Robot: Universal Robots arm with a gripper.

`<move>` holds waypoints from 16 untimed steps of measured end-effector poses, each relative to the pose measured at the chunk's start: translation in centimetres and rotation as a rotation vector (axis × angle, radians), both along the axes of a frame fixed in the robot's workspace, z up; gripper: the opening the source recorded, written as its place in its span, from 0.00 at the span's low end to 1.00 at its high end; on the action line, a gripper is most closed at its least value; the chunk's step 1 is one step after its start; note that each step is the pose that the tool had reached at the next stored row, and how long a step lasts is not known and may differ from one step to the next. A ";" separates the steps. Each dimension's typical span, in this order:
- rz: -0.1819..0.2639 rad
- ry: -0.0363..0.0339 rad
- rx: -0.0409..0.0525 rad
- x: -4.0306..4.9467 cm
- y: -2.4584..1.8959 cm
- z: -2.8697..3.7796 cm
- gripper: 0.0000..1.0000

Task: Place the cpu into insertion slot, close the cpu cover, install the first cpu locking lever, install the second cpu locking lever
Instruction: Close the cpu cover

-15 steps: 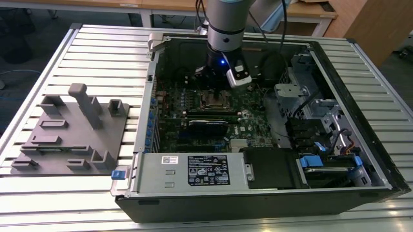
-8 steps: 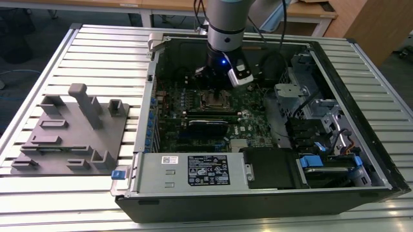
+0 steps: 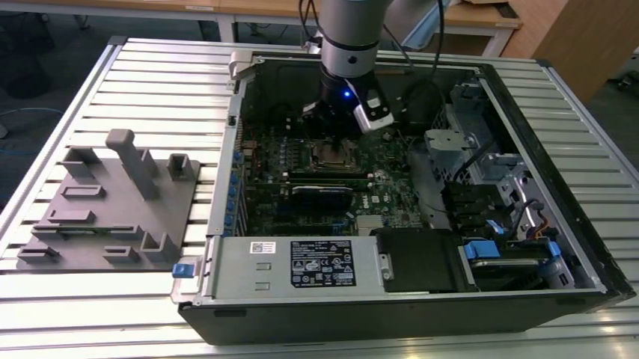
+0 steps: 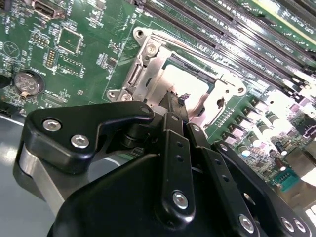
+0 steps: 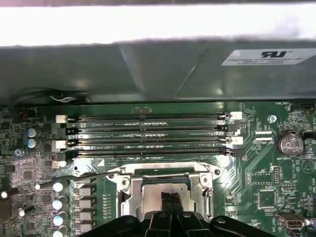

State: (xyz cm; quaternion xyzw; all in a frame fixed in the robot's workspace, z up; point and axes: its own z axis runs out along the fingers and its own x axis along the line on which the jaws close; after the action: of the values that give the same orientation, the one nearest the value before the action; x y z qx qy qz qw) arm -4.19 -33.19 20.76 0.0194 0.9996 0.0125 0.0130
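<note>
An open computer case [image 3: 399, 318] lies on its side on a slatted metal table [image 3: 150, 75]. Clock directions here follow the exterior view, with twelve at the far edge.

A grey robot arm [image 3: 349, 37] comes down from twelve o'clock into the case. Its black gripper [image 3: 331, 139] sits directly over the insertion slot [image 3: 334, 155], a small square socket near the middle of the green circuit board [image 3: 265, 213]. At six o'clock from the socket, along the near wall of the case, is a power supply box [image 3: 289, 265] with a white label. At nine o'clock from the case, close beside it, a grey moulded fixture [image 3: 110, 209] rests on the table.

In the second wrist view the cpu [image 4: 195, 84] is seated in the socket, its pale silvery face turned up. The cpu cover [image 4: 148, 74], a thin metal frame, appears to lie flat around that face. The two fingers [image 4: 173, 106] are drawn together side by side, clenched with nothing visible between them. Their tips come down at the edge of the cpu's face — whether they press on it cannot be told.

Long black memory slots [image 4: 237, 34] run just beside the socket, and a round coin battery [image 4: 25, 83] sits well apart from it on the board. In the first wrist view a thin metal lever rod [image 5: 79, 177] extends sideways from one corner of the cover, near the memory slots.
</note>
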 end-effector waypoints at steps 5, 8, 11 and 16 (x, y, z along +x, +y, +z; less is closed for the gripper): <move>0.007 -0.0091 -0.0003 -0.12 -0.01 -0.01 0.10; 0.008 -0.0094 -0.0003 -0.45 -0.01 -0.02 0.10; 0.008 -0.0100 -0.0002 -0.84 -0.01 -0.03 0.10; 0.008 -0.0112 -0.0003 -1.60 -0.01 -0.06 0.10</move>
State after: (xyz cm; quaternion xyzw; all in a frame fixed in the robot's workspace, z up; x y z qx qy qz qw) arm -5.80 -33.20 20.71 0.0152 0.9996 0.0125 0.0186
